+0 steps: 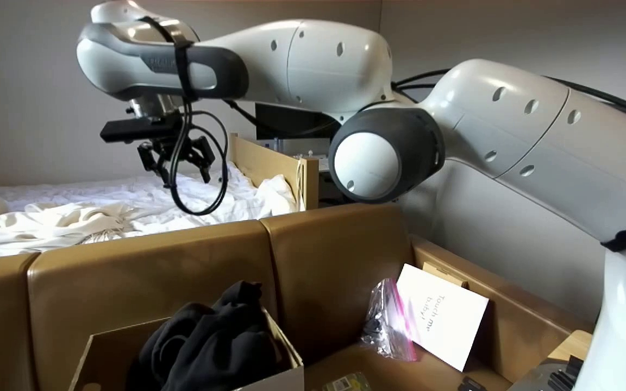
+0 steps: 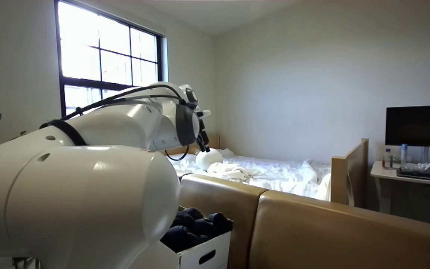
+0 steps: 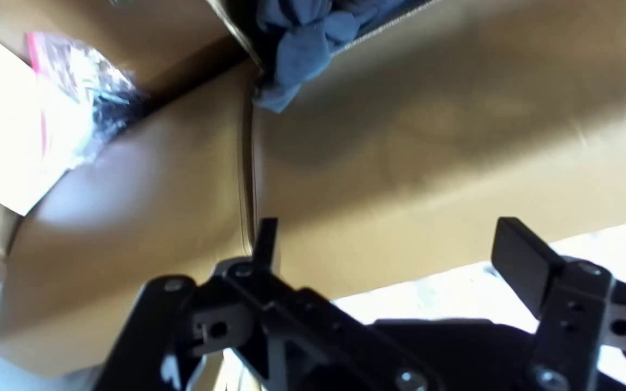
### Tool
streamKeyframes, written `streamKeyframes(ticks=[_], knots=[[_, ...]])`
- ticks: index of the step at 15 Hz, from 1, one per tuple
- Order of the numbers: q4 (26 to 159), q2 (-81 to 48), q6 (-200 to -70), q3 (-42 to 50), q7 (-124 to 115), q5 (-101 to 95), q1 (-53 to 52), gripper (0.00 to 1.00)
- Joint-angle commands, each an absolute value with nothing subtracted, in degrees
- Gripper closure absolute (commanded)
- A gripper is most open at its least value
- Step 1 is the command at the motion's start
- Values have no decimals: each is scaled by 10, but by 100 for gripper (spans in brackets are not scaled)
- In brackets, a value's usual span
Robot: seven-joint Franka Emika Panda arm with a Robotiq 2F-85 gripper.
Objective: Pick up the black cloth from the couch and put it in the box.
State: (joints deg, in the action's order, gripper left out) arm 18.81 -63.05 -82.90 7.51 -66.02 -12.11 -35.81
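Gripper [image 3: 389, 243] was released, fingers [image 3: 522, 266] spread wide across the lower part of the wrist view, well apart from the black cloth [image 1: 210, 342] and box [image 1: 286, 380]. In an exterior view the cloth lay bunched inside the box at lower left, heap peaking toward upper right; overall long axis could not be told. In the wrist view one fold hung over the box corner at top centre, slanting down and left. The couch back [image 3: 454, 163] spanned the room between fold and fingers; its top edge crossed lower right, bedding [image 3: 438, 293] beyond.
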Motion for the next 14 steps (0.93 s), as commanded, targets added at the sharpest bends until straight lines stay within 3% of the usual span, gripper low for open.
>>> streamKeyframes(ticks=[1, 7, 14], knots=[[188, -574, -842, 57, -546, -111, -338, 0], [193, -501, -789, -6, -409, -37, -286, 0], [200, -507, -802, 10, -432, -55, -297, 0]])
